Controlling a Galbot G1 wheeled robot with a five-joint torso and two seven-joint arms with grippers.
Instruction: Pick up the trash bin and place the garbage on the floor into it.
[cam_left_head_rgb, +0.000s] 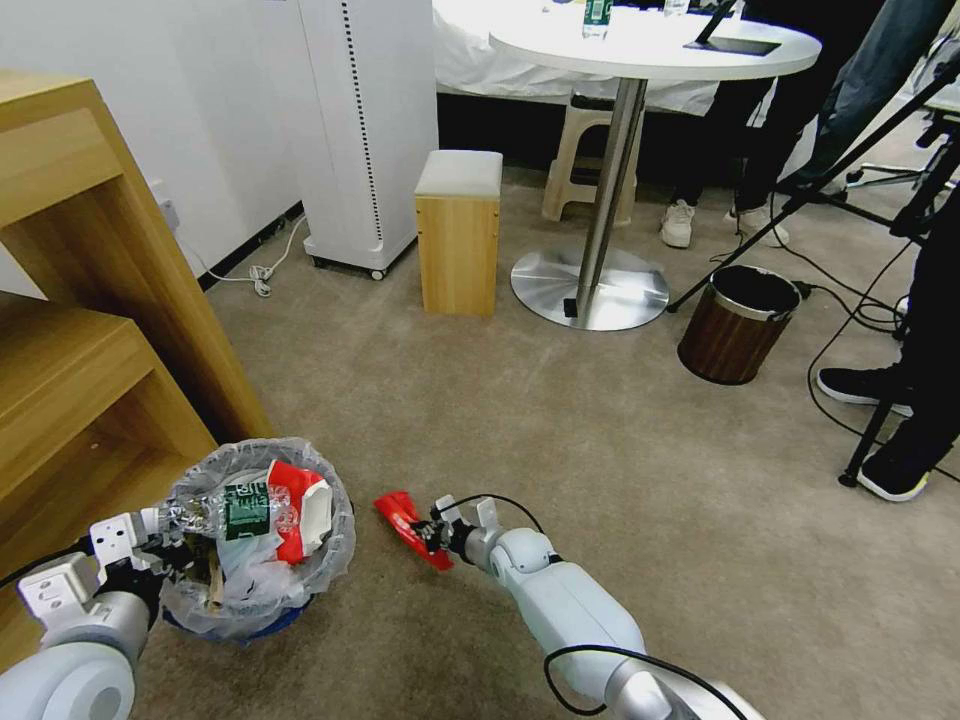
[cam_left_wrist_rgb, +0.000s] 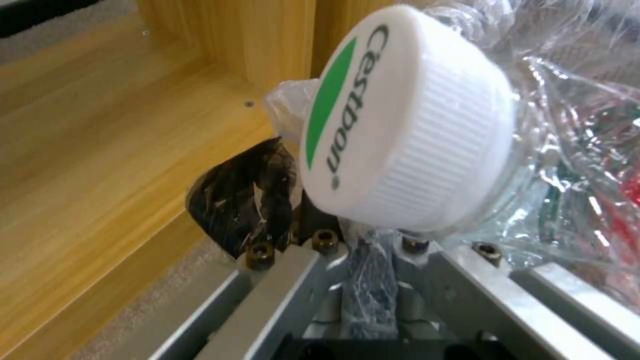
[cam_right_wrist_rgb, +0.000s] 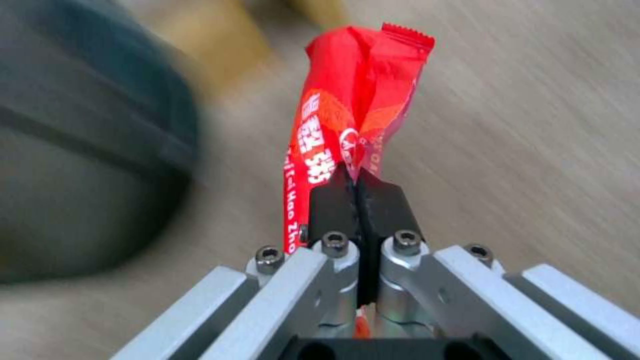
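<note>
L gripper (cam_left_head_rgb: 165, 545) has its jaws clamped on the liner rim of the trash bin (cam_left_head_rgb: 255, 540), at 9 o'clock in head view, keeping it open beside the floor (cam_left_head_rgb: 560, 420) litter. R gripper (cam_right_wrist_rgb: 359, 192), jaws pinched on a red wrapper (cam_right_wrist_rgb: 347, 125), sits just at bin's 3 o'clock, prob. for a short drop in.

Carpeted office or lounge-style test room, round white desk (cam_left_head_rgb: 650, 45) at 1 o'clock, wooden shelving (cam_left_head_rgb: 70, 330) at 9 o'clock, tripod legs (cam_left_head_rgb: 800, 195) and cables (cam_left_head_rgb: 850, 300) at 2 o'clock
</note>
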